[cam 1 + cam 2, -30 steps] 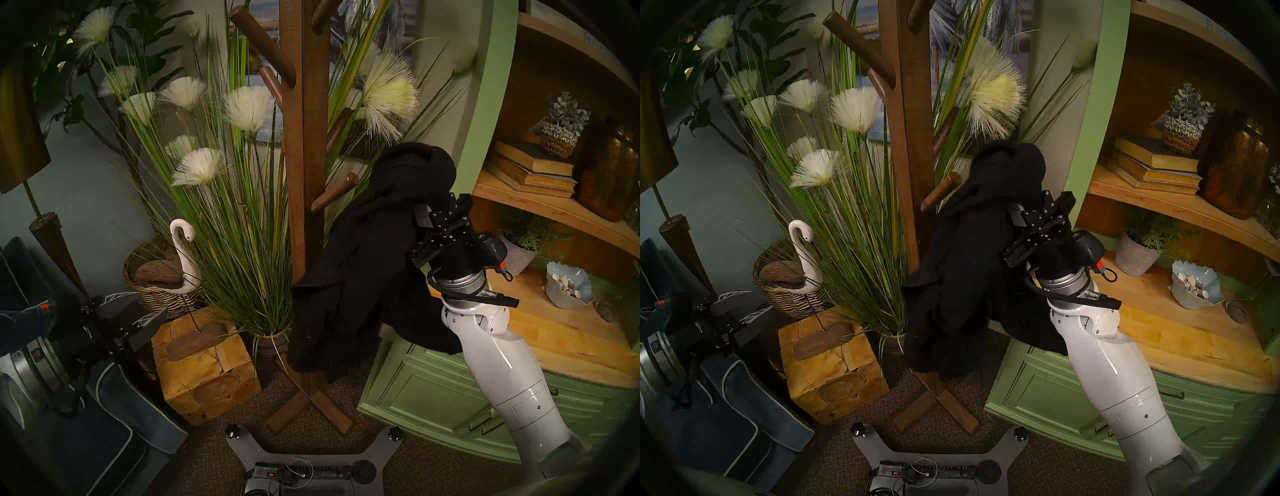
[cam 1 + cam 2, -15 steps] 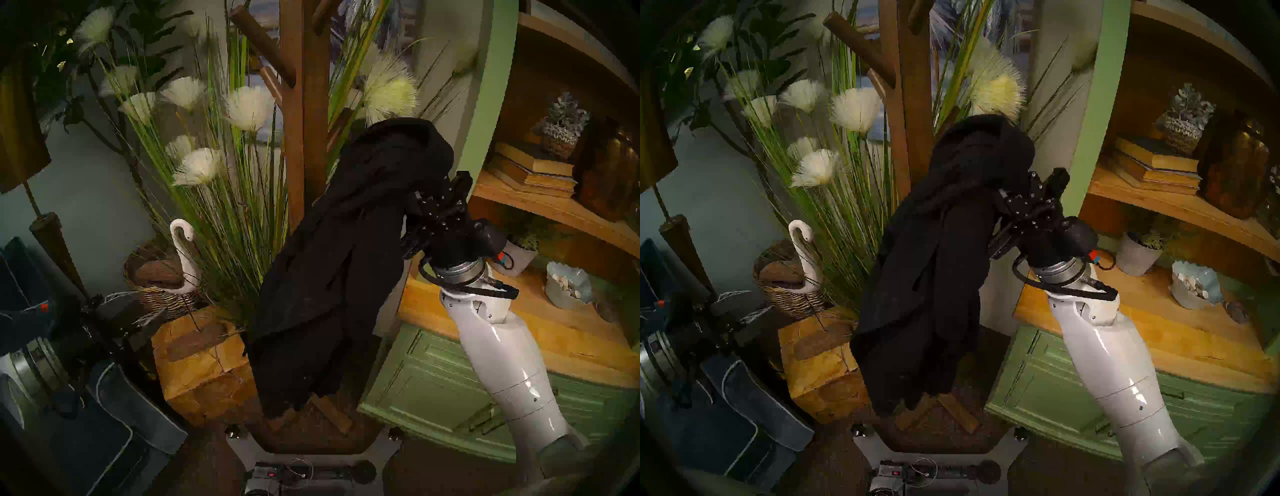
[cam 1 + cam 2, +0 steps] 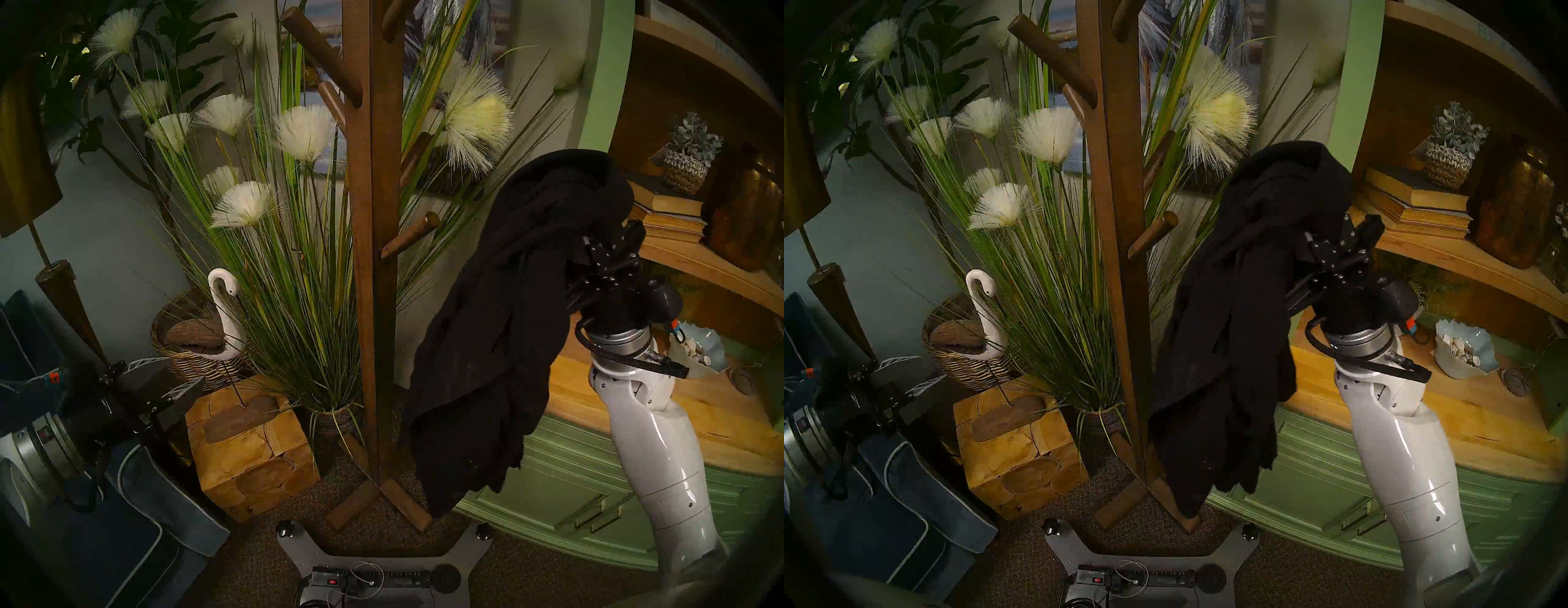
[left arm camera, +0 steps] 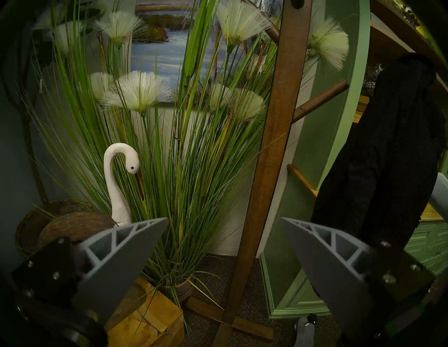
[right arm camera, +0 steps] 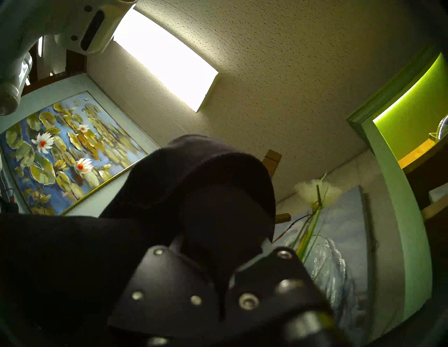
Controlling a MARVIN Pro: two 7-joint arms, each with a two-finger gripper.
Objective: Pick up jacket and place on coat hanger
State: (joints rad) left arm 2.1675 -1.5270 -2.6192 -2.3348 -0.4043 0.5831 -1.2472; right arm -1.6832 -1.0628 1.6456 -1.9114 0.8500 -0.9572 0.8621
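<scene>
The black jacket (image 3: 509, 318) hangs bunched from my right gripper (image 3: 602, 250), which points upward and is shut on its upper folds; the fabric covers the fingertips. In the right wrist view the jacket (image 5: 194, 193) bulges over the gripper (image 5: 218, 266). The brown wooden coat hanger (image 3: 373, 254) stands left of the jacket, and its low right peg (image 3: 409, 235) is bare and apart from the cloth. My left gripper (image 3: 178, 382) hangs low at the left, open and empty, also in its own view (image 4: 224, 219), facing the coat hanger (image 4: 274, 145).
A green cabinet (image 3: 551, 488) with wooden shelves of books and pots stands right behind the jacket. Tall grass plant (image 3: 297, 276), white swan figure (image 3: 225, 305), wooden block (image 3: 250, 450), brass floor lamp (image 3: 55, 288) and blue cushion (image 3: 140, 530) crowd the left.
My right arm swung the jacket left across the post half a second ago, then carried it right and slightly higher, away from the stand. The left arm has not moved.
</scene>
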